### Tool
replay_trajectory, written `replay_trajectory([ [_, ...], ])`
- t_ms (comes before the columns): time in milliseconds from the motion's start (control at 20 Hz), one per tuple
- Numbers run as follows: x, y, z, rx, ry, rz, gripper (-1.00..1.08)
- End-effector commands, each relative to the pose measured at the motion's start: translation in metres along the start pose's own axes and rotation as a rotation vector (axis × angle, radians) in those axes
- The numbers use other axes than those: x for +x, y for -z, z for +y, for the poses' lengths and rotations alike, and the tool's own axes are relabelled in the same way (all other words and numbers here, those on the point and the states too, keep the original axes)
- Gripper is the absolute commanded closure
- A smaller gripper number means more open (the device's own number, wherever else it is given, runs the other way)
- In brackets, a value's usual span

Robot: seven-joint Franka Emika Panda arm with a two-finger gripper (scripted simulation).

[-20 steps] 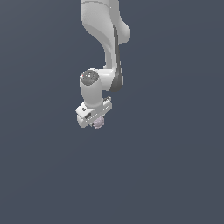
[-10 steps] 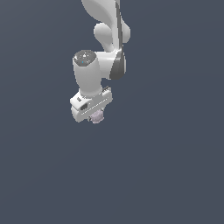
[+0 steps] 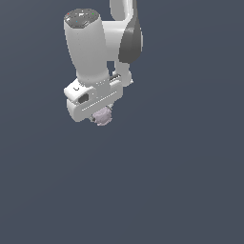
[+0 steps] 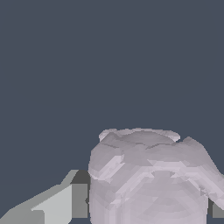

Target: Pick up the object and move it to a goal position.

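Since 0.5 s ago, arm (image 3: 90, 45) and gripper (image 3: 101, 115) have shifted toward the exterior view's upper left, looming larger. Plain grey backdrop (image 3: 190, 181) lies open on all sides. Fingers (image 4: 57, 203) are closed around the ball (image 3: 102, 116), which hangs beneath the white hand.

From my exterior view, I see open slate-grey space on every side of the gripper (image 3: 101, 114): below it, to the exterior view's left and to its right, nothing stands in any path. The only bulk nearby is the arm's own white wrist housing (image 3: 88, 45) directly above. In my wrist view the held bumpy lavender ball (image 4: 151, 177) fills the near field; beyond it lies plain grey.
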State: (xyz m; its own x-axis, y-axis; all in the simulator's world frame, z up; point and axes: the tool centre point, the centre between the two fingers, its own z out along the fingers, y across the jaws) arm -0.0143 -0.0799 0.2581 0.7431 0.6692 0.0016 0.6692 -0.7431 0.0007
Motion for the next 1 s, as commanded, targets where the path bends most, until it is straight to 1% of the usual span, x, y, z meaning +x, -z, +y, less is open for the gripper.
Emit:
replay_trajectory([
  [0, 0.005, 0.025, 0.004, 0.001, 0.0, 0.0, 1.08],
  [450, 0.023, 0.105, 0.018, 0.001, 0.0, -0.001, 1.08],
  [950, 0.038, 0.168, 0.031, 0.001, -0.001, -0.001, 1.08],
])
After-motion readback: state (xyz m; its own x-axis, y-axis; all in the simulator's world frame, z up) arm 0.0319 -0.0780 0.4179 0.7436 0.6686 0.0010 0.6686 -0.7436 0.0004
